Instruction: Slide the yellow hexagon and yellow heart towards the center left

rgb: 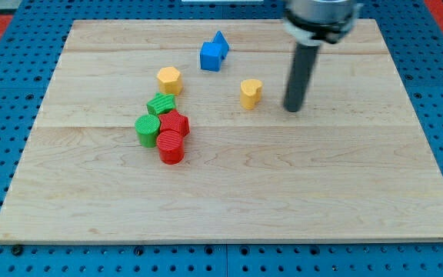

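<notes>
The yellow hexagon [169, 79] lies left of the board's middle, toward the view's top. The yellow heart [251, 92] lies to its right, near the middle. My tip [292, 108] rests on the board just right of the yellow heart, a short gap away and not touching it. The rod rises from the tip toward the view's top.
A blue cube [211, 57] and a blue triangular block [221, 41] sit together above the two yellow blocks. Below the hexagon is a cluster: a green block [161, 105], a green cylinder [148, 130], a red block [175, 121] and a red cylinder [171, 146]. The wooden board [321, 192] has blue pegboard around it.
</notes>
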`<action>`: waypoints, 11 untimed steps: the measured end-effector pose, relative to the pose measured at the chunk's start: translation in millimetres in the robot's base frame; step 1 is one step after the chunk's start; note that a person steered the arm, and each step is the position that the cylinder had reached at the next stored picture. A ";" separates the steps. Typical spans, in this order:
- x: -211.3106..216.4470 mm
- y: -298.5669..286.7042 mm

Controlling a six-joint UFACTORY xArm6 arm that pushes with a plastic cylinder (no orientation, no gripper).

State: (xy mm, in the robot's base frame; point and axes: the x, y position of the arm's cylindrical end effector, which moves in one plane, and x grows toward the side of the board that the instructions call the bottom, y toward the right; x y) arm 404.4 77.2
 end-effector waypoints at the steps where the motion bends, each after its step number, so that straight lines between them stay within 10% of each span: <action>1: -13.5 -23.5; 2: -19.6 9.5; 5: -34.3 -144.5; 9: -62.4 -97.2; 11: -67.2 -206.9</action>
